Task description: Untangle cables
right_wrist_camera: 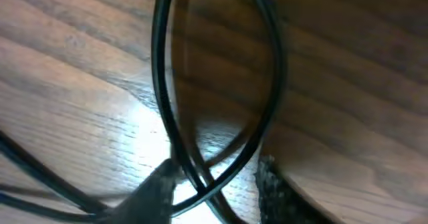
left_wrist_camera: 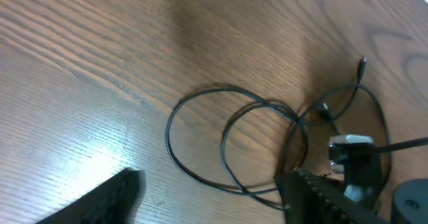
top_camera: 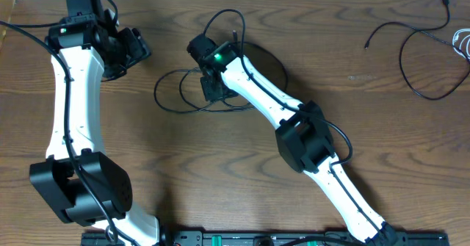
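A tangle of thin black cables point(top_camera: 170, 92) lies in loops on the wooden table at centre left. My right gripper point(top_camera: 213, 87) is down on the right side of the tangle. In the right wrist view its fingers point(right_wrist_camera: 214, 187) are open, with two crossing black cable strands point(right_wrist_camera: 167, 83) between the tips. My left gripper point(top_camera: 136, 49) hovers left of the tangle, open and empty. The left wrist view shows its fingers point(left_wrist_camera: 214, 200) apart, with the loops point(left_wrist_camera: 227, 137) lying ahead of them. A separate black cable point(top_camera: 411, 62) and a white cable point(top_camera: 463, 44) lie at the far right.
The right arm point(top_camera: 279, 106) stretches diagonally from the bottom right across the table's middle. The left arm point(top_camera: 70, 106) runs along the left side. A black rail point(top_camera: 264, 239) lies along the front edge. A small plug end point(left_wrist_camera: 362, 65) sticks out of the tangle.
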You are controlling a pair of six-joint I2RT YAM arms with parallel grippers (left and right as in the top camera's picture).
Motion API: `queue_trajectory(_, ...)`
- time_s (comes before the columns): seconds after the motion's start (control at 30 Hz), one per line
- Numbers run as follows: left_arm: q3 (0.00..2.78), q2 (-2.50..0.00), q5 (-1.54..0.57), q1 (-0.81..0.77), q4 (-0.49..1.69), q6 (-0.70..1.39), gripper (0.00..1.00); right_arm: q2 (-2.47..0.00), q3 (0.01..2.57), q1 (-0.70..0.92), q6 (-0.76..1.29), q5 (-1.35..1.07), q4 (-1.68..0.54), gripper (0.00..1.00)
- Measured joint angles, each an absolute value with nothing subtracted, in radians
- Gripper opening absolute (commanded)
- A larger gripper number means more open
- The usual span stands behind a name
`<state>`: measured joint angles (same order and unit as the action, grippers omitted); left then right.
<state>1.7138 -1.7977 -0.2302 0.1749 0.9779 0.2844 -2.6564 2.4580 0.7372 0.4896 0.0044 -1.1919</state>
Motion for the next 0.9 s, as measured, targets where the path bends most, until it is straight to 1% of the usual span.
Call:
queue_trajectory(0.03,1.714,-1.798,-0.229,0.175,0.978,0.281,0.98,-2.656,2.458,0.737,0.499,0.011,-1.192,0.01)
queue_trajectory(0.2,1.714,-1.798,-0.230,0.175,0.979,0.283,0.98,-2.657,2.458,0.735,0.496,0.059,-1.194,0.01)
queue_trajectory(0.3,1.714,-1.798,-0.230,0.175,0.980,0.283,0.98,-2.656,2.458,0.722,0.479,0.089,-1.244,0.01)
queue_trajectory(0.4,1.714,-1.798,-0.230,0.175,0.980,0.283,0.98,-2.651,2.458,0.657,0.443,0.110,-1.315,0.01)
queue_trajectory(0.5,1.714,-1.798,-0.230,0.175,0.980,0.283,0.98,-2.643,2.458,0.546,0.407,0.116,-1.362,0.01)
queue_trajectory(0.73,1.714,-1.798,-0.230,0.175,0.980,0.283,0.98,-2.579,2.458,0.047,0.337,0.141,-1.440,0.01)
queue_trajectory(0.9,1.714,-1.798,-0.230,0.175,0.980,0.283,0.98,-2.576,2.458,-0.255,0.316,0.154,-1.444,0.01)
